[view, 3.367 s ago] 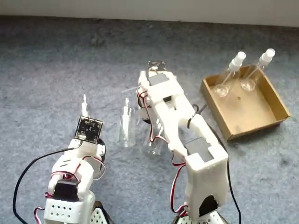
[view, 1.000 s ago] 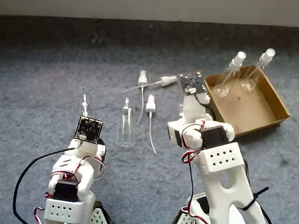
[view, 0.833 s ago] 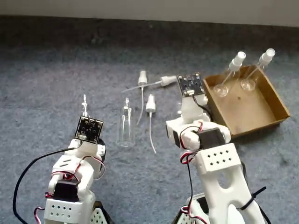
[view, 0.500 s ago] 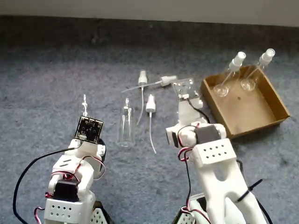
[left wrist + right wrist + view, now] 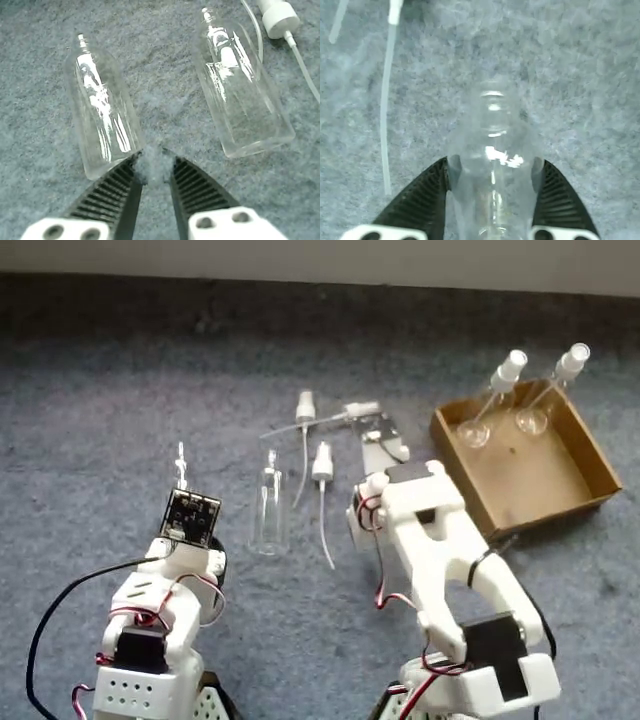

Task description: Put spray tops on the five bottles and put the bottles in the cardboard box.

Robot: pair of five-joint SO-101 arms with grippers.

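My right gripper (image 5: 380,443) is shut on a clear bottle (image 5: 492,150), held low over the carpet with its open neck pointing away from the arm, just by three loose white spray tops (image 5: 305,407) (image 5: 322,461) (image 5: 357,412). A spray top's thin tube (image 5: 385,125) lies beside the held bottle. My left gripper (image 5: 153,162) hangs shut over bare carpet, its tips at the base of one lying bottle (image 5: 100,112). A second capless bottle (image 5: 242,95) (image 5: 270,505) lies beside it. The cardboard box (image 5: 462,480) at the right holds two bottles (image 5: 490,405) (image 5: 545,395) with tops on.
Grey carpet covers the whole work area. A pale wall edge runs along the far side. Open carpet lies left of the left arm and in front of the box.
The right arm has moved a little to the right and drawn back, and its gripper, open before, has closed on a bottle. The left arm has stayed still.
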